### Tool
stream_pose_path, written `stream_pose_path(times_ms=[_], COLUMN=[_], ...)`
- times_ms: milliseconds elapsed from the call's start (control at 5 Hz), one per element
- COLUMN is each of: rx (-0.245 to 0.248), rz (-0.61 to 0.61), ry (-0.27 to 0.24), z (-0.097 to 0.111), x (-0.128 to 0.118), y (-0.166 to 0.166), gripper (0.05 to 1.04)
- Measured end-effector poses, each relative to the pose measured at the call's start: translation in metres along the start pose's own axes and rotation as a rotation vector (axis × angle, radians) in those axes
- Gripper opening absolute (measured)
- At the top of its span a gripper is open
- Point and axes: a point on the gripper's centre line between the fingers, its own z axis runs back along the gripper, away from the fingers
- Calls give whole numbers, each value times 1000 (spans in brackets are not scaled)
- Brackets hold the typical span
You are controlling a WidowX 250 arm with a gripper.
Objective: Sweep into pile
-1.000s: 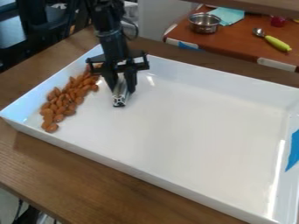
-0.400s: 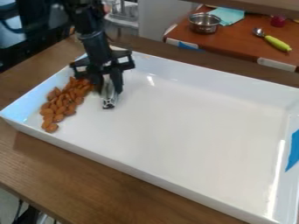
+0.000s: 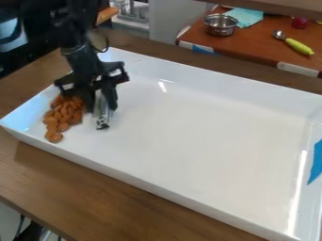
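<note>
Reaching into the left part of the frame from the upper left, and slanting down and a little to the right with the black arm (image 3: 78, 54). Gripping a silver metal bar (image 3: 102, 123) with the black gripper (image 3: 101, 109), set narrow, one finger on each side of the metal. Holding the bar over the left part of the white tray (image 3: 207, 141), just right of the almonds (image 3: 63, 117). Running nearly straight up and down the picture along the long axis of the bar, and pointing with the grooved end toward the bottom of the frame. Hidden between the fingers at the upper end. Hard to tell at the lower end between touching the tray floor and hanging just above.

Bunched beside the tray's left short wall with the almonds, in a longish pile slanting from upper right to lower left. Partly covered by the gripper at the upper end of the pile. Stretching from upper left to lower right along the tray's long axis, on a brown wooden table (image 3: 82, 188). Stuck to the tray at the right edge of the frame: blue tape (image 3: 316, 162). Placed at the upper right, on a reddish table (image 3: 261, 44): a steel bowl (image 3: 220, 26), a teal cloth (image 3: 248, 17) and a spoon with a yellow-green handle (image 3: 299, 46).
</note>
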Motion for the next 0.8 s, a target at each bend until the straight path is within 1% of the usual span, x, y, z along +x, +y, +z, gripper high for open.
stream_pose_path(times_ms=[200,400,600,800], rx=[19,73,144,235], rz=[9,50,109,130], ry=[-17,-25,12,52], z=[3,5,7,7], x=[-13,-19,-26,-27], y=[9,18,26,30], gripper=[381,381,381,381])
